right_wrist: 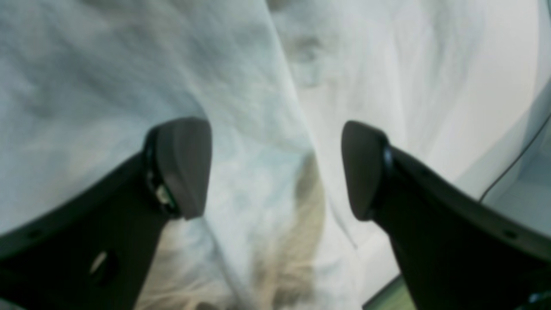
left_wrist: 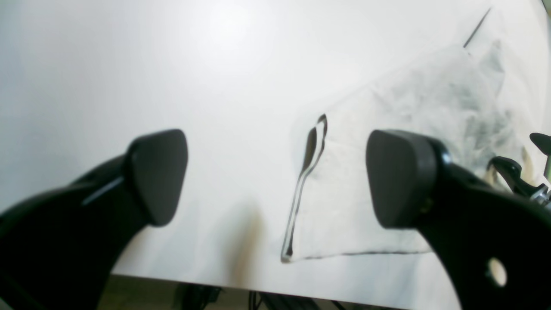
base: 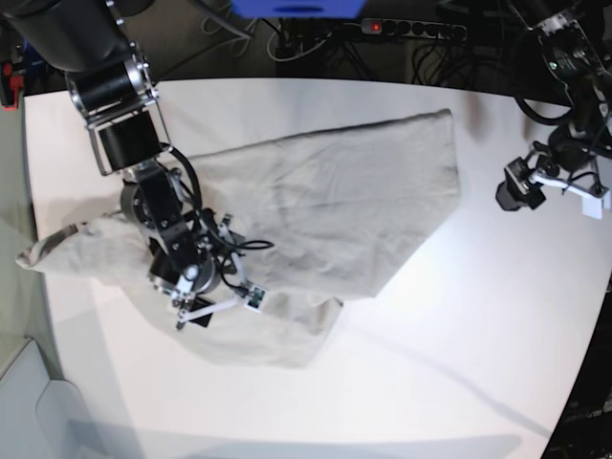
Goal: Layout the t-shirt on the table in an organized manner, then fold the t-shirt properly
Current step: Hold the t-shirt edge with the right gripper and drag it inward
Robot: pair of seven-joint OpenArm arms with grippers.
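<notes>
Robotics lab setup: white tabletop (base: 459,316) flanked by two mounted arms, power strip (base: 411,29) and loose cables (base: 306,43) on dark floor behind.

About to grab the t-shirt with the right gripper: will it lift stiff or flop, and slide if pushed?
Likely floppy: the t-shirt lies wrinkled, one part folded over itself. Lifted at one point it would probably drape and drag. Pushed, it would probably bunch rather than slide whole on the smooth white table. The right gripper is open over the cloth.
</notes>
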